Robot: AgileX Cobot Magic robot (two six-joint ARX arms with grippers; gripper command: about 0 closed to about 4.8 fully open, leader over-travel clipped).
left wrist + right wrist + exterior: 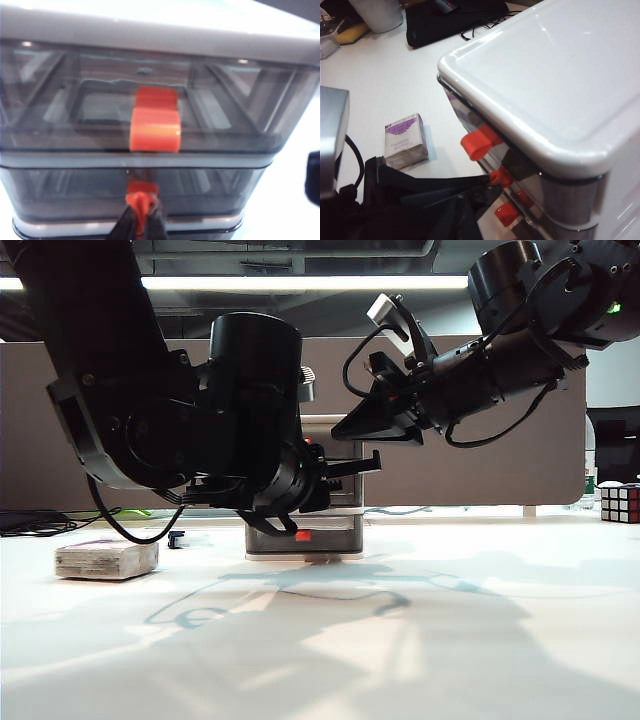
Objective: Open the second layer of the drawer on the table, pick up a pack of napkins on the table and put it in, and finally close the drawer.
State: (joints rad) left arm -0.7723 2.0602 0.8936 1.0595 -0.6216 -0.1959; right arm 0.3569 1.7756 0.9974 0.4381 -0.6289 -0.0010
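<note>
**Left end effector pinched on the middle drawer's tab**

The drawer point(318, 530) cabinet stands on the white bench point(420, 640), its white top filling much of the right wrist view. The second layer point(135, 192) sits flush in the frame, under the top drawer, whose red-orange tab point(155, 125) juts forward. The second layer's own tab point(141, 194) lies between the dark fingertips of the left end effector point(140, 220), whose jaws are closed tight on it from the front of the cabinet. In the exterior view the left arm's bulk hides most of the cabinet; only the lowest drawer's tab point(303, 536) shows clearly below it.

The right end effector point(365, 425) hangs above the cabinet, near its top front edge, touching nothing; its jaws are shut.

The pack of napkins point(106, 559) lies flat on the bench, well apart from the cabinet on its left side, purple top point(402, 126) upward. A Rubik's cube point(620, 503) sits far to the cabinet's right.
</note>
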